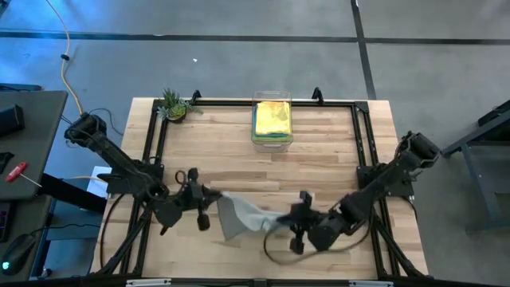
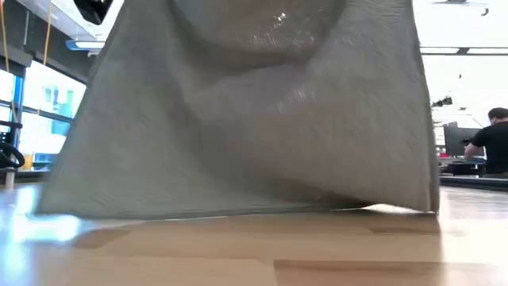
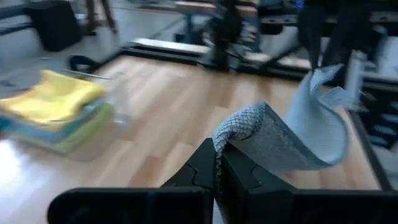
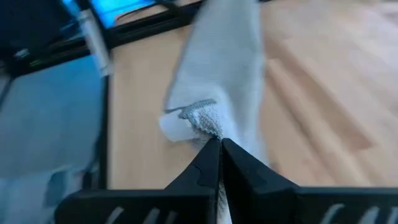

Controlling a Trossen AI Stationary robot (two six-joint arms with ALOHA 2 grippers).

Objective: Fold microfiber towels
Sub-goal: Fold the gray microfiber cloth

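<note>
High view, grey towel (image 1: 239, 214): held up between both grippers over the near middle of the table (image 1: 335, 151); long axis runs left to right, sagging toward the left end.
High view, left gripper (image 1: 213, 194): seen at the towel's left end, fingers pressed together on the cloth.
High view, right gripper (image 1: 285, 222): seen at the towel's right end, likewise pinching the cloth; the exact corner held is covered by the gripper body.
High view, clear bin (image 1: 272, 119): set at the far middle of the table, with a stack of folded towels (image 1: 272, 117) inside, yellow on top; lower layers are hard to tell apart.
High view, small plant (image 1: 174, 104): noted at the far left corner of the table.
Low view, grey towel (image 2: 254, 111): most of the picture is filled; the lower edge touches the tabletop, the upper part is cut off, and both grippers are hidden.
Low view, person (image 2: 494, 143): seen far off at the right, in the room behind.
Left wrist view, left gripper (image 3: 219, 163): fingers closed on a bunched towel edge (image 3: 245, 121); the cloth curves away toward the right arm, blurred.
Left wrist view, bin stack (image 3: 56, 106): blurred; yellow on top.
Right wrist view, right gripper (image 4: 219, 144): fingertips closed on a gathered corner of the grey towel (image 4: 221, 74), which stretches away from it over the table; the far end is blurred.
</note>
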